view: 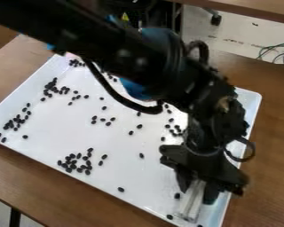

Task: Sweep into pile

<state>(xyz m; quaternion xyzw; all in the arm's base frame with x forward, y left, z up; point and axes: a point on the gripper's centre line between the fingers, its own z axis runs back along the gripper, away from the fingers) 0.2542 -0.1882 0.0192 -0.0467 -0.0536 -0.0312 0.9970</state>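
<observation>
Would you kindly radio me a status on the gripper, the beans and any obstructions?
Gripper shut on clear tool, near a corner of white tray. Black beans scattered in clusters, no single pile. Arm blocks view of part of tray.

This looks like a robotics lab or a similar technical workroom. The clearest sign is the black robot arm, with a thick cable looping along its underside, over a plain brown wood-look table with a dark leg at lower left. Behind it, dark equipment stands close by, with a yellow warning label beside it. A 2nd brown tabletop crosses the upper right, and under it a black caster rests on the pale, hard, marked floor. Loose thin wires, some green, trail there too.
</observation>
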